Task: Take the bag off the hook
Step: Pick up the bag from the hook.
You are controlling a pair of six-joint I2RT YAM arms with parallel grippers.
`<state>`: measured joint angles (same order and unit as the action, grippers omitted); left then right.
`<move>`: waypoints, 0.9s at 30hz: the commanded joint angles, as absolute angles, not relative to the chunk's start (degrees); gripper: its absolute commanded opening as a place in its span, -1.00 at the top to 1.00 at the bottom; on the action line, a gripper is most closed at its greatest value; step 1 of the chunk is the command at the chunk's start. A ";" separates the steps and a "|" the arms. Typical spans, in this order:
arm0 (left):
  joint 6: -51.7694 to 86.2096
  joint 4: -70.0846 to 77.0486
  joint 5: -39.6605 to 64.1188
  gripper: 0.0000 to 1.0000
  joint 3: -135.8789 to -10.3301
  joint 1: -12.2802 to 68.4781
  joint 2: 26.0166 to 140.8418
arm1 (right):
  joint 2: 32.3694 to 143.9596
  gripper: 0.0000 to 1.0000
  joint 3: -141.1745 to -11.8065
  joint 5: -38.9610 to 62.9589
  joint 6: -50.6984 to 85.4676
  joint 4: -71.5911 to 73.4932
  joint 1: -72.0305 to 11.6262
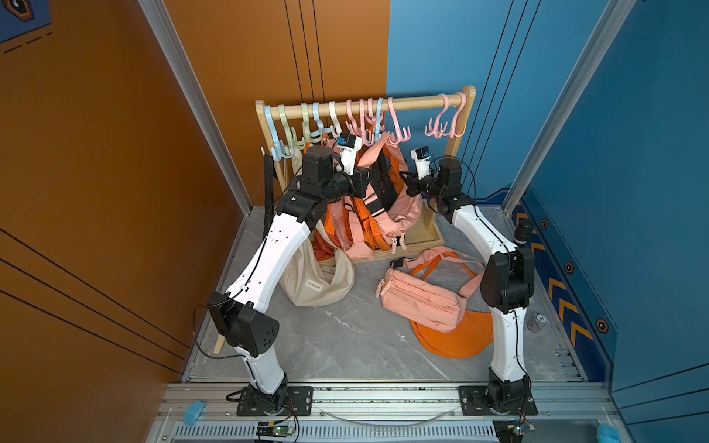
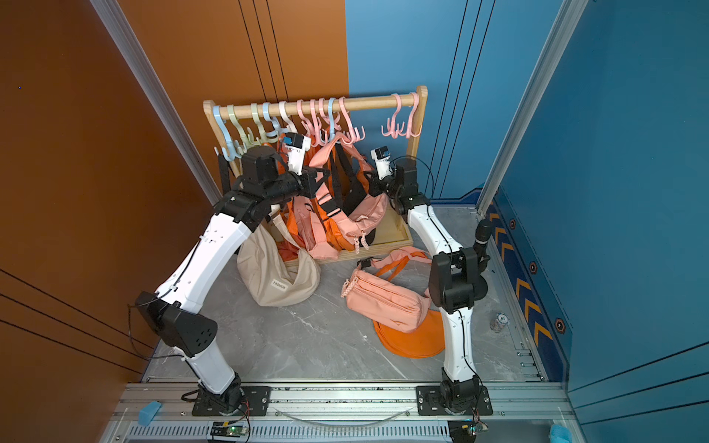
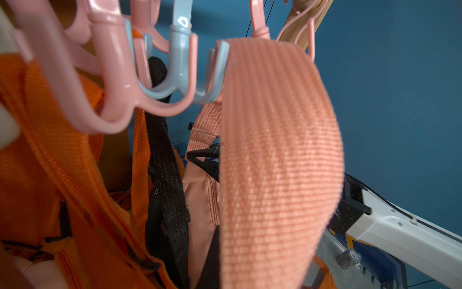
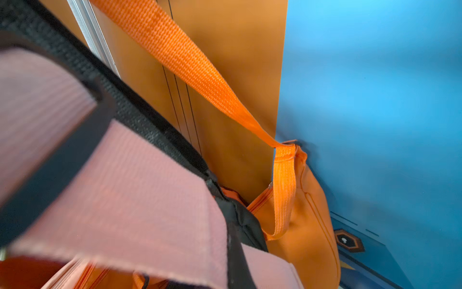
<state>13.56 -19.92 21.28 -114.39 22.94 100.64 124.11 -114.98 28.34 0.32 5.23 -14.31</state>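
Though left gripper (image 1: 366, 179) and right gripper (image 1: 404, 178) sit closed among the straps, hold unclear, pink sling bag (image 1: 404, 209) hangs by its salmon strap (image 3: 275, 130) on the blue hook (image 3: 180, 65). Lift-off remains. Pink pouch (image 1: 422, 301) and orange bag (image 1: 458, 339) lie on tabletop (image 1: 345, 337).

Grey marbled floor (image 1: 356, 337); orange wall (image 1: 96, 172) from 8 to 12 o'clock, blue wall (image 1: 633, 153) from 12 to 4; aluminium rail (image 1: 383, 399) at 6.
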 commanded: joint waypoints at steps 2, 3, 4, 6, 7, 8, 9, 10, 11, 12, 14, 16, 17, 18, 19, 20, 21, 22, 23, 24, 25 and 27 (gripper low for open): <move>14.47 -17.85 22.06 1.00 -114.68 22.67 101.67 | 117.83 1.00 -110.97 29.35 2.60 10.26 -13.94; 14.58 -17.89 22.04 1.00 -114.83 22.69 101.75 | 116.57 1.00 -110.10 29.44 2.87 10.77 -13.84; 14.65 -17.89 22.13 1.00 -115.04 22.70 101.94 | 115.84 1.00 -109.31 29.44 3.06 11.18 -13.88; 14.55 -17.84 22.50 1.00 -115.68 22.75 102.36 | 113.96 1.00 -107.66 29.37 3.31 11.62 -13.79; 14.48 -17.93 22.51 1.00 -115.93 22.79 102.64 | 113.02 1.00 -106.95 29.36 3.42 11.92 -13.83; 14.46 -18.09 22.52 1.00 -116.39 22.81 102.83 | 112.06 1.00 -106.12 29.28 3.58 12.20 -13.88; 14.33 -18.44 22.51 1.00 -117.08 23.00 103.30 | 111.11 1.00 -105.28 29.20 3.76 12.51 -13.89; 14.25 -18.75 22.37 1.00 -117.76 23.07 103.68 | 110.21 1.00 -104.37 29.03 3.97 13.01 -13.88; 14.16 -19.00 22.28 1.00 -118.59 23.26 104.24 | 109.07 1.00 -103.34 28.92 4.25 13.77 -13.96; 13.99 -19.31 22.19 1.00 -119.43 23.42 104.78 | 107.98 1.00 -101.45 28.83 4.42 14.66 -13.97; 13.72 -19.68 21.84 1.00 -121.40 23.96 105.96 | 105.95 1.00 -99.28 28.59 4.78 15.72 -14.06; 13.62 -20.08 21.60 1.00 -123.70 24.43 107.20 | 104.06 1.00 -97.53 28.32 4.92 16.16 -14.19; 13.67 -20.36 21.48 1.00 -125.11 24.73 108.07 | 103.13 1.00 -96.66 28.21 4.92 16.19 -14.15; 13.71 -20.52 21.48 1.00 -126.54 24.98 108.74 | 102.04 1.00 -95.77 28.06 4.90 16.25 -14.20; 13.71 -20.80 21.34 1.00 -127.78 25.13 109.33 | 101.19 1.00 -94.93 27.93 4.79 16.18 -14.24; 13.82 -20.98 21.05 1.00 -129.18 25.16 109.87 | 100.10 1.00 -93.61 27.72 4.68 16.21 -14.27; 13.99 -21.03 20.84 1.00 -130.50 25.24 110.30 | 98.94 1.00 -92.31 27.43 4.50 16.25 -14.36; 14.18 -21.05 20.66 1.00 -131.61 25.23 110.74 | 98.03 1.00 -91.08 27.21 4.29 16.28 -14.45; 14.37 -21.16 20.48 1.00 -132.98 25.26 111.16 | 97.00 1.00 -89.55 26.92 4.11 16.30 -14.56; 14.47 -21.26 20.39 1.00 -133.88 25.23 111.43 | 96.22 1.00 -88.20 26.76 4.12 16.49 -14.66; 14.67 -21.27 20.39 1.00 -134.82 25.26 111.61 | 95.37 1.00 -86.68 26.65 4.05 16.78 -14.78; 14.72 -21.25 20.20 1.00 -136.24 25.44 112.01 | 94.03 1.00 -84.00 26.31 4.03 17.21 -15.00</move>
<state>14.06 -21.85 21.08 -132.97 25.21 111.85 96.44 -86.67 26.96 3.88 15.22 -14.35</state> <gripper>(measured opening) 0.047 0.047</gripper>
